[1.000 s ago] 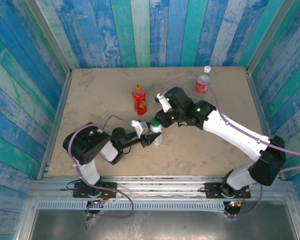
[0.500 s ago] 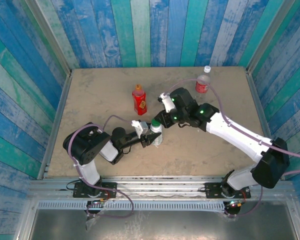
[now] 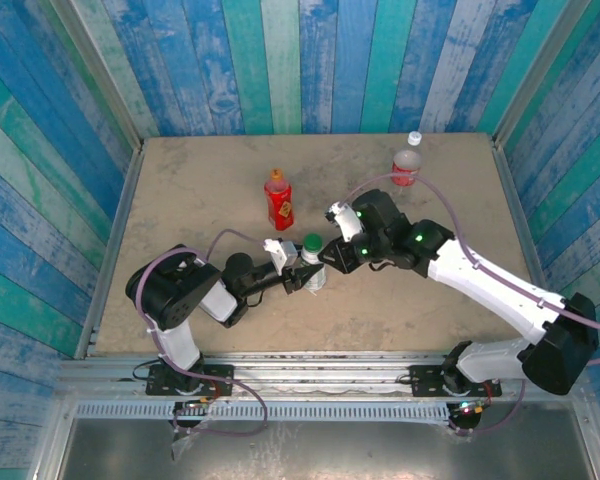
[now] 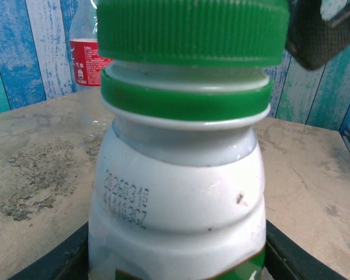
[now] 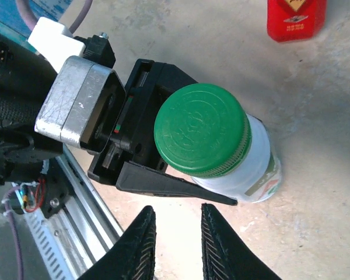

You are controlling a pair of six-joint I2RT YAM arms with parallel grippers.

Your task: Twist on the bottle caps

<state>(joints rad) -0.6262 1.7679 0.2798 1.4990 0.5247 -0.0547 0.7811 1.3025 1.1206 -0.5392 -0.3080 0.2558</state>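
Centre of the top view: white bottle (image 3: 315, 274) clamped by left gripper (image 3: 304, 279), green cap (image 3: 311, 242) seated on top, contents hidden. Right gripper (image 5: 177, 214) alongside, fingers slightly parted, empty.

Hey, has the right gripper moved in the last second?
Yes. The right gripper has pulled back to the right, off the green cap on the white bottle, which stayed put.

The worn beige tabletop (image 3: 210, 190), marked with dark stains, is enclosed on three sides by walls of vertical wooden planks painted blue, teal and white (image 3: 280, 60). Its near edge is bordered by a grey metal rail (image 3: 310, 368).
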